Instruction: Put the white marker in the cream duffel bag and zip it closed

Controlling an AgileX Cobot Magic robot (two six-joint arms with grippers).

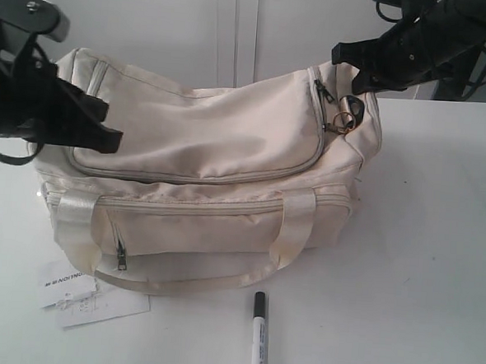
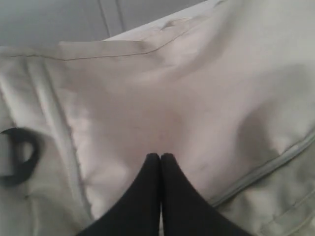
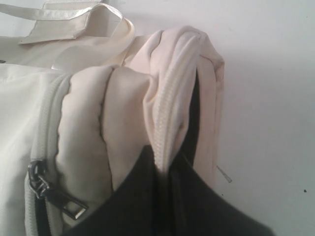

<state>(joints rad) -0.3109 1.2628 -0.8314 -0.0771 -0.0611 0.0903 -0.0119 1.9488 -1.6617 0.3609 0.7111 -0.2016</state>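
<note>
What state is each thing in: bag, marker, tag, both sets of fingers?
cream duffel bag: on the table, dark gap by the zip at the pinched end
white marker: capped, on the table
paper tag: flat on the table
left gripper: fingers shut, over the bag's top
right gripper: fingers shut on the bag's zip edge

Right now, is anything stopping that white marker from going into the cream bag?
Yes. The slim white marker with the black cap lies on the white table in front of the cream fabric duffel bag, whose top flap looks zipped along the front. Only a dark slit shows at the end the right pincer pinches.
</note>
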